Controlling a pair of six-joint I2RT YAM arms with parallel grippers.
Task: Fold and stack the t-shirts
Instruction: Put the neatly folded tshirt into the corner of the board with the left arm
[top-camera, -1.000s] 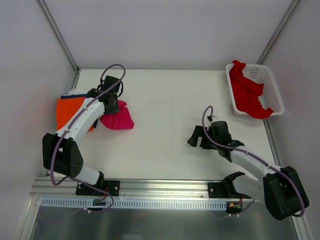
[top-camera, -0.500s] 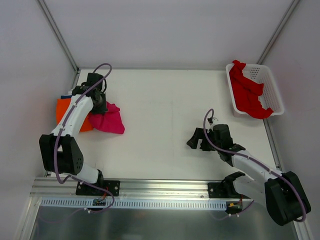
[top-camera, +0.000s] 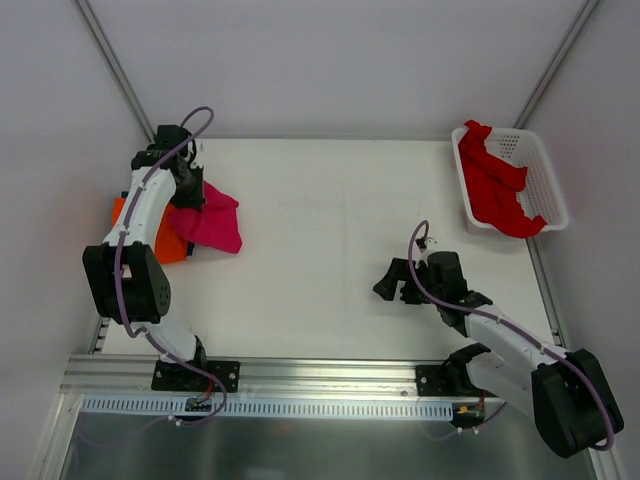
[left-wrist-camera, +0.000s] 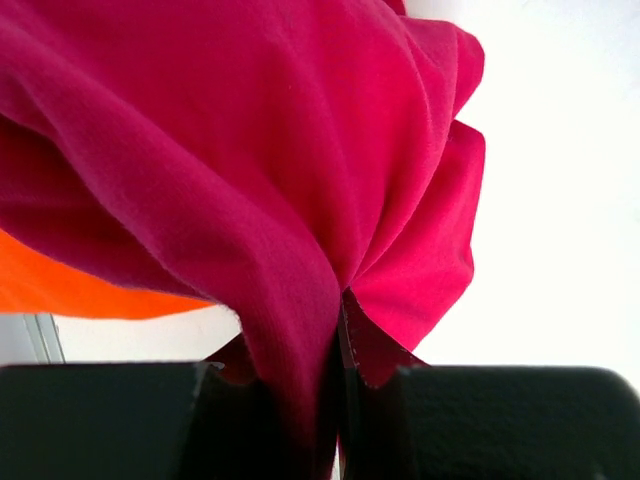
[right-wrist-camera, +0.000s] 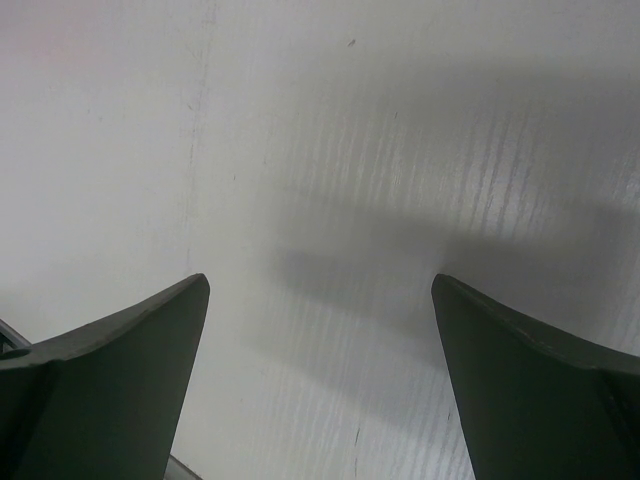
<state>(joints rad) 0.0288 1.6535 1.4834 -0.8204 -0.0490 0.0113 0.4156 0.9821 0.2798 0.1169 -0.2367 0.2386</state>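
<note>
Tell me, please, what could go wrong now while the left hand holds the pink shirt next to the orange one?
1. The left hand pinches only a small fold of the pink shirt, which hangs bunched; it may slip out or land crumpled.
2. The cloth partly overlaps the orange shirt; dragging could disturb that folded one.
3. The right hand is open and far away, so it cannot help smoothing.

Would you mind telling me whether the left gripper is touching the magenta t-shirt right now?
Touching. The left wrist view shows the magenta t-shirt bunched and pinched in the left gripper, the cloth running down between its closed jaws.
</note>
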